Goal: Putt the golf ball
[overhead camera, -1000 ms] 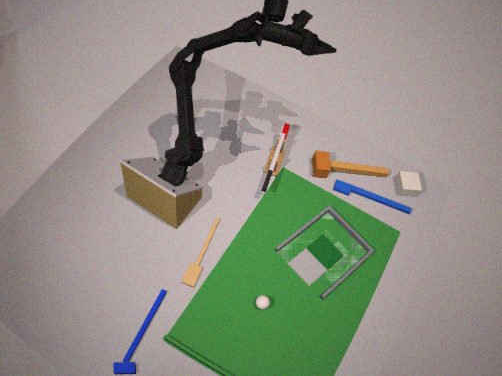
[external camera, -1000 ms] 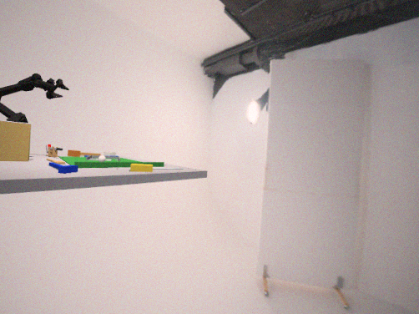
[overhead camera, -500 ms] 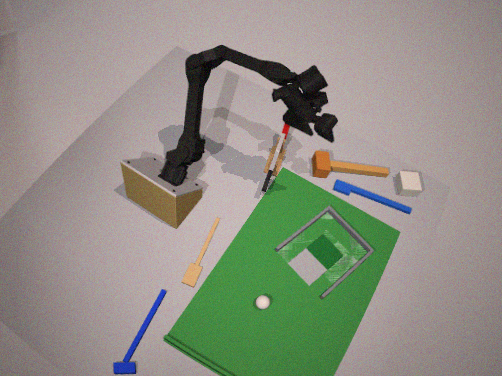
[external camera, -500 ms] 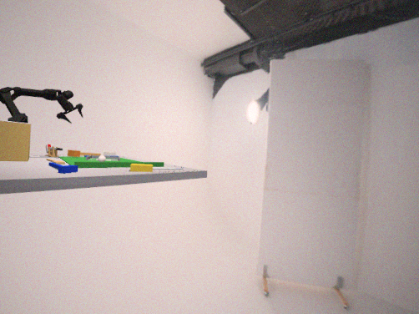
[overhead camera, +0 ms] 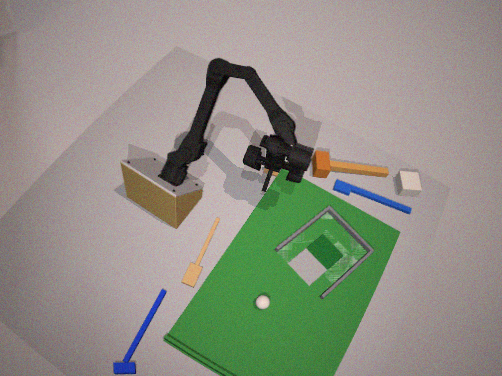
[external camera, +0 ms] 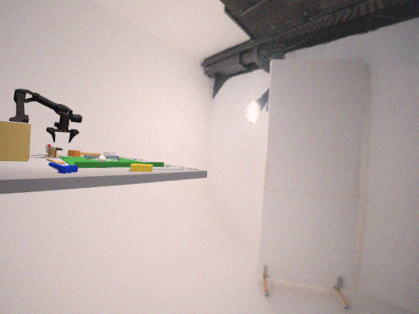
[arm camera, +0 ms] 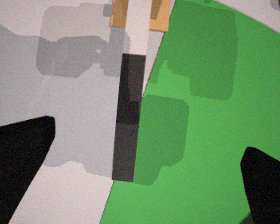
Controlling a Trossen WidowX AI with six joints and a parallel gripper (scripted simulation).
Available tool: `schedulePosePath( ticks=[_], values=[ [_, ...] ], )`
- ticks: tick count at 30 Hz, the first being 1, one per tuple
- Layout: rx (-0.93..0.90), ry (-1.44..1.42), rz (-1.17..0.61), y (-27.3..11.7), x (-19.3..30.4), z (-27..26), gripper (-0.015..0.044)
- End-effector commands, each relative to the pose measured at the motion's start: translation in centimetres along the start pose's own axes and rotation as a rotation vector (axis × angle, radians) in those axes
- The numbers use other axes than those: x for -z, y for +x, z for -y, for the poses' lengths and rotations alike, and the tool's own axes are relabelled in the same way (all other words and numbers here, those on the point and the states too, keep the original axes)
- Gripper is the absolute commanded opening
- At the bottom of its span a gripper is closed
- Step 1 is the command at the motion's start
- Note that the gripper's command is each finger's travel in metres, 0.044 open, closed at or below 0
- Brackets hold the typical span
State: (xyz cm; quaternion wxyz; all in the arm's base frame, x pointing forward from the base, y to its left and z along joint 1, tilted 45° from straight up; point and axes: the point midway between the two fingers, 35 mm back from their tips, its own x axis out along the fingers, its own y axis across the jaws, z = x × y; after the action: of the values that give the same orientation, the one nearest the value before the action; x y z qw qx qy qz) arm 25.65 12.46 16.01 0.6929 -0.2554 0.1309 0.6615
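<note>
The putter (overhead camera: 267, 181) (external camera: 59, 149) (arm camera: 127, 117) rests on a small wooden stand (external camera: 53, 153) (arm camera: 118, 19). Its black grip and white shaft show in the wrist view; its red end shows in the exterior view and is hidden by the arm in the top view. My gripper (overhead camera: 274, 166) (external camera: 62, 141) (arm camera: 151, 143) is wide open and empty, pointing down above the putter, with the grip between the fingers in the wrist view but below them. The white golf ball (overhead camera: 262, 302) (external camera: 102, 158) lies on the green mat (overhead camera: 235, 284). A pale square (overhead camera: 307, 268) adjoins the dark green square (overhead camera: 325, 250) inside grey rails (overhead camera: 301, 229).
An orange mallet (overhead camera: 357, 168), a blue club (overhead camera: 377, 197) and a white cube (overhead camera: 408, 183) lie beyond the mat. A tan paddle (overhead camera: 192, 275) and another blue club (overhead camera: 145, 325) lie on the arm's side. A yellow block (external camera: 141, 168) sits near the table edge (external camera: 125, 179).
</note>
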Motion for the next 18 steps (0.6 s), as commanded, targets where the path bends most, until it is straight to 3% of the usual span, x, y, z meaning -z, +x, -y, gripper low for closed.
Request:
schedulePosePath(
  ticks=[1,18],
  values=[
    [-0.052,-0.037,0.032,0.9,0.5,-1.1,0.0440],
    [-0.052,-0.038,0.033,4.4,1.2,-1.2,0.0440]
  ],
)
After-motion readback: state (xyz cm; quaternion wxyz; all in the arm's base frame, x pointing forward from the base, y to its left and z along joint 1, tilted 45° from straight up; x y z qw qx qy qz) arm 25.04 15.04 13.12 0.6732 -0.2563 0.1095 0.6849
